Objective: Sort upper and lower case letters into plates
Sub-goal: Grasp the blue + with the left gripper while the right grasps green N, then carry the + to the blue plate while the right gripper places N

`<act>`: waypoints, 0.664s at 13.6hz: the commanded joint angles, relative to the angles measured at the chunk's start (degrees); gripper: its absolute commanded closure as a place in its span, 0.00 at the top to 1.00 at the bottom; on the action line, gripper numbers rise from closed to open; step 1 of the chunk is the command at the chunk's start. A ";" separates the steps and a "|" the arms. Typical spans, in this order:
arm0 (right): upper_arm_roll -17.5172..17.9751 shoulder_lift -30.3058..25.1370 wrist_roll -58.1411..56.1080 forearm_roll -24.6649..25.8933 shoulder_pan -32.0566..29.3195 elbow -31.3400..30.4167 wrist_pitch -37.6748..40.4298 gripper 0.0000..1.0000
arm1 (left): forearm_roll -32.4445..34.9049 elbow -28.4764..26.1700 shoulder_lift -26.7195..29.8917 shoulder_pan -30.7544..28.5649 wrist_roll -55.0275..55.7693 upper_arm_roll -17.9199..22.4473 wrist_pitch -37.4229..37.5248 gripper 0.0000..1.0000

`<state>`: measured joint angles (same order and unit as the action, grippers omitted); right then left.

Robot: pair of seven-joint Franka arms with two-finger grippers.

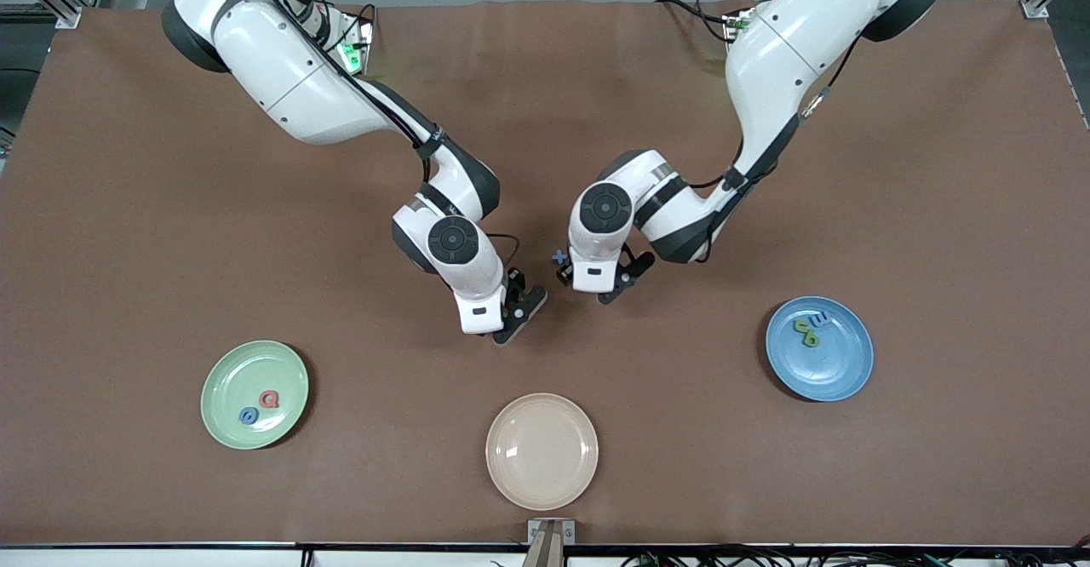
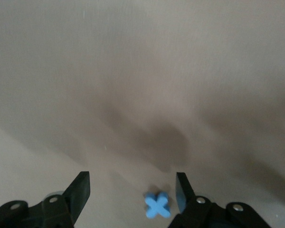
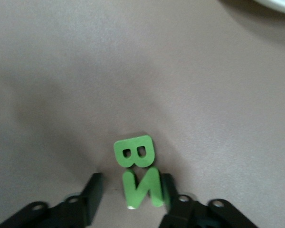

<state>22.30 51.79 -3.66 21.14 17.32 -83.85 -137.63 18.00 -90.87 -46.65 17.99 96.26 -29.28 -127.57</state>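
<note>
My left gripper [image 1: 586, 288] is low over the table's middle, open [image 2: 133, 184]. A blue letter x [image 2: 157, 205] lies flat between its fingers, close to one of them; it also shows in the front view [image 1: 559, 256]. My right gripper [image 1: 515, 316] is beside it, open [image 3: 129, 190]. A green N [image 3: 141, 189] lies between its fingers, close against one. A green B [image 3: 134, 151] touches the N just past the fingertips. The pale green plate [image 1: 247, 371] holds a pink-red letter [image 1: 270, 398] and a blue one [image 1: 248, 415]. The blue plate [image 1: 830, 371] holds two green letters [image 1: 807, 337] and a blue one [image 1: 819, 320].
A cream-beige plate [image 1: 542, 450] sits nearest the front camera, between the other two plates. A pale plate rim [image 3: 280, 4] shows at the edge of the right wrist view. Brown cloth [image 1: 170, 235] covers the table.
</note>
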 commanded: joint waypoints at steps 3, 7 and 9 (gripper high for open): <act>-0.68 -0.28 -0.30 0.31 0.26 -0.79 -0.54 0.11 | -2.52 1.66 -1.87 2.83 8.14 0.45 0.04 0.72; -0.33 -1.86 -0.30 -0.48 -4.04 -0.26 1.83 0.04 | -3.49 1.66 -2.48 2.93 9.39 0.54 -1.71 0.66; 0.37 -3.09 -0.47 -0.48 -8.59 -0.08 3.15 0.04 | -3.58 1.66 -3.10 2.93 9.39 0.54 -2.95 0.62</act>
<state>21.32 51.12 -3.67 21.15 13.43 -82.84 -136.03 15.36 -90.33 -48.64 20.34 105.03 -29.07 -129.52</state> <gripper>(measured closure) 0.670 0.326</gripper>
